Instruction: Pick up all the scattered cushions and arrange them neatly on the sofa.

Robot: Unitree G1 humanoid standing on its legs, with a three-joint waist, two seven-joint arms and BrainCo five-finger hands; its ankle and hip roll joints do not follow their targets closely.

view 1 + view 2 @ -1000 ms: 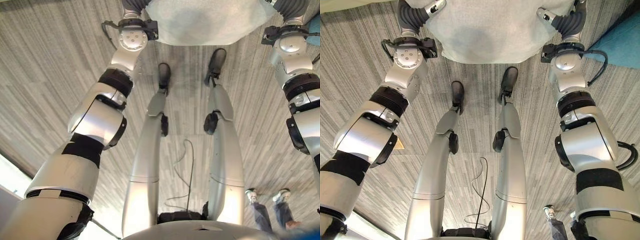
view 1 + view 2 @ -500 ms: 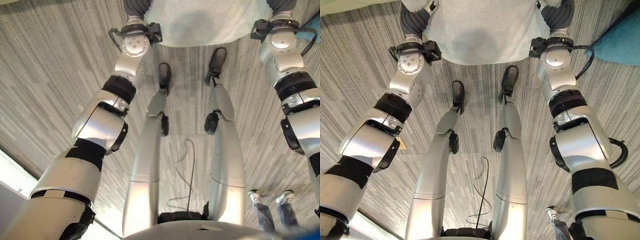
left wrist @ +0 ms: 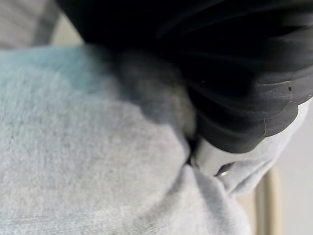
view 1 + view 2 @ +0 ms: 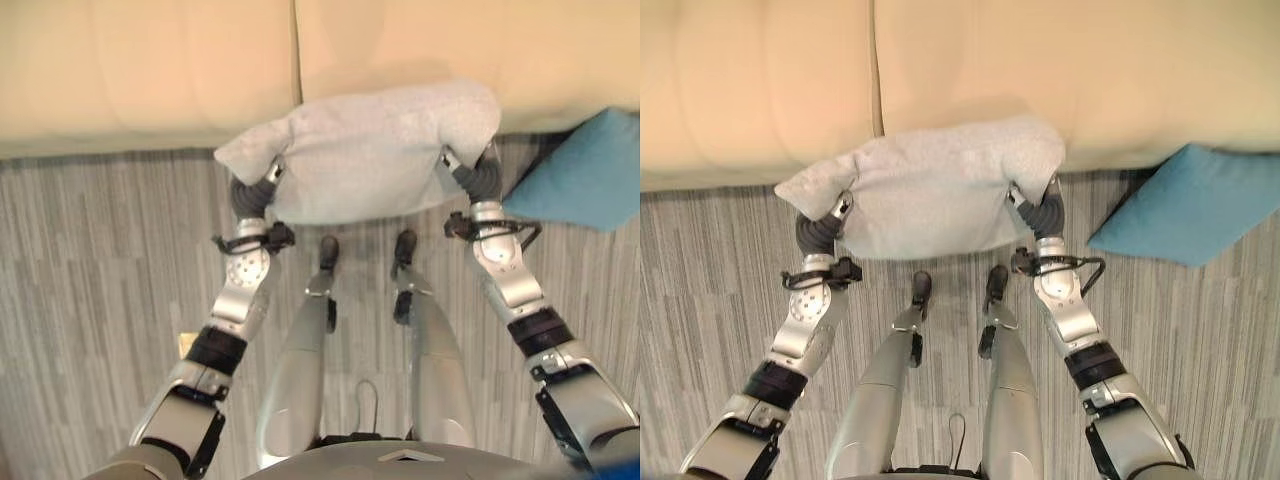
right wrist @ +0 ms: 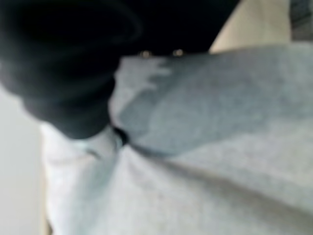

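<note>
A grey striped carpet floor runs up to a cream sofa, whose seat front spans the far side with a seam between two seat cushions left of centre. A pale grey cushion is held up between both arms, level with the sofa's front edge, its far side overlapping the seat and its near side hanging over the floor. One corner of it sticks out to the left as a loose point.

The left robot hand is pressed into the cushion's left end and the right robot hand into its right end; in both eye views the dark ribbed covers run into the fabric with a little silver showing. In the left wrist view the left hand's cover sits against the grey cloth with a bit of silver buried in a fold; the right wrist view shows much the same. Whether either hand's fingers are curled or straight cannot be told, since the cushion hides them.

A blue cushion lies on the floor to the right, against the sofa's front edge, apart from the grey one.
</note>
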